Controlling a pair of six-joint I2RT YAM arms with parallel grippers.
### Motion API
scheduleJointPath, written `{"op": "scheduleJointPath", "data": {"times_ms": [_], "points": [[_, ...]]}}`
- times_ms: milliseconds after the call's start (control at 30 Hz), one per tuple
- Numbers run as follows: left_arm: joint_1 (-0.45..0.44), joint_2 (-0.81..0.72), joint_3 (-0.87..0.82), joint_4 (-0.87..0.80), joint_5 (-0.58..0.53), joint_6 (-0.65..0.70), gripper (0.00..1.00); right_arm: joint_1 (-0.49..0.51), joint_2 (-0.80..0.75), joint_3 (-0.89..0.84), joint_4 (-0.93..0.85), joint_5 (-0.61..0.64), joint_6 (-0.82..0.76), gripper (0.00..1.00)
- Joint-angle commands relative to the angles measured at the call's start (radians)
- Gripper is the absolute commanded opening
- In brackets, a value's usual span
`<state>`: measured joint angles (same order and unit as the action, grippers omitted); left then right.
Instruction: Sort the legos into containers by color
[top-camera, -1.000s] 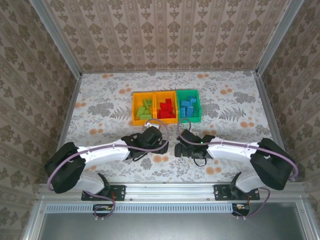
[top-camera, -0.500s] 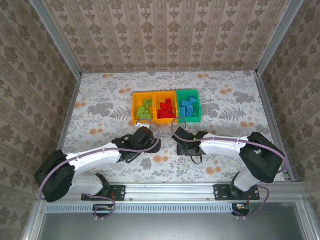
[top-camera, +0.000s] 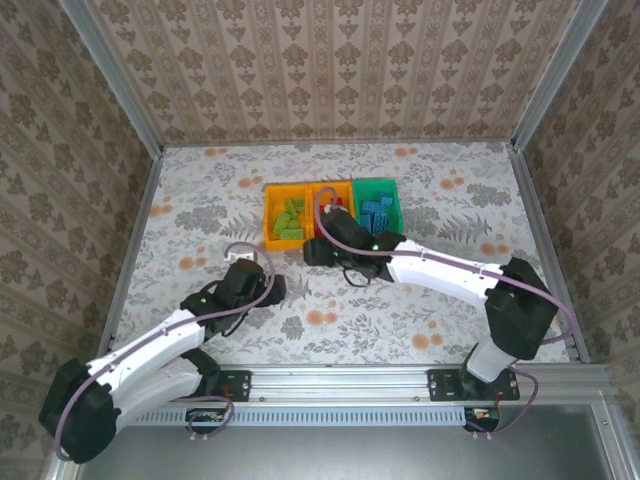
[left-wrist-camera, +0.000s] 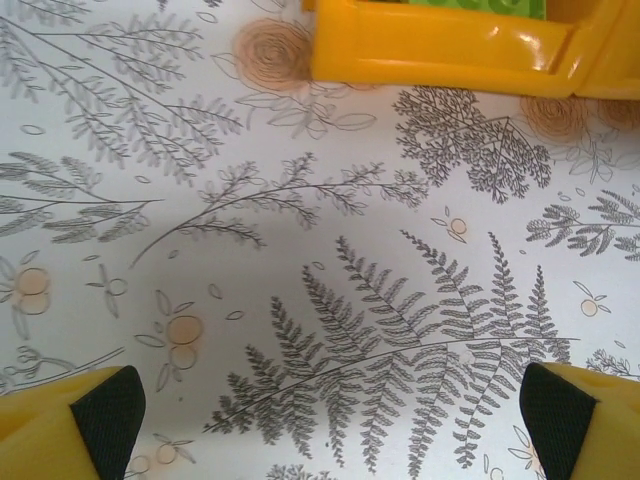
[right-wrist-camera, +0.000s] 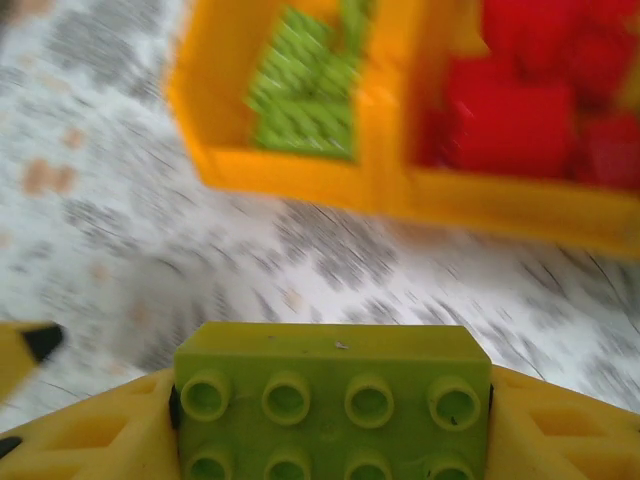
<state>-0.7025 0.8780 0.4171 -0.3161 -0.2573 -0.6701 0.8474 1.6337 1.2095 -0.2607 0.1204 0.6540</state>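
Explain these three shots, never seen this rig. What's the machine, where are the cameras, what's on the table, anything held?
Two robot arms are bolted at the table's near edge: left arm, right arm. The overhead shot is from a fixed camera above and behind them; each wrist carries a camera looking past its own jaws. On the floral table stand three bins in a row: left orange bin with lime bricks, middle orange bin with red bricks, green bin with blue bricks. The right jaws grip a lime brick just short of the bins. The left jaws are open, holding nothing, above the table.
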Motion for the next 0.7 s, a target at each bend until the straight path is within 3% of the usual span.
{"op": "scheduleJointPath", "data": {"times_ms": [0, 333, 533, 600, 667], "points": [[0.029, -0.056, -0.025, -0.05, 0.012, 0.002, 1.0, -0.03, 0.098, 0.104, 0.045, -0.05, -0.074, 0.55], [0.076, -0.082, -0.034, -0.06, 0.042, 0.013, 1.0, -0.118, 0.383, 0.371, 0.121, -0.178, -0.049, 0.56], [0.083, -0.08, -0.029, -0.058, 0.052, 0.011, 1.0, -0.14, 0.471, 0.476, 0.112, -0.231, -0.041, 0.56], [0.084, -0.075, -0.029, -0.055, 0.053, 0.009, 1.0, -0.141, 0.487, 0.5, 0.091, -0.228, -0.046, 0.61], [0.086, -0.067, -0.025, -0.055, 0.056, 0.008, 1.0, -0.143, 0.495, 0.508, 0.082, -0.222, -0.045, 0.78]]}}
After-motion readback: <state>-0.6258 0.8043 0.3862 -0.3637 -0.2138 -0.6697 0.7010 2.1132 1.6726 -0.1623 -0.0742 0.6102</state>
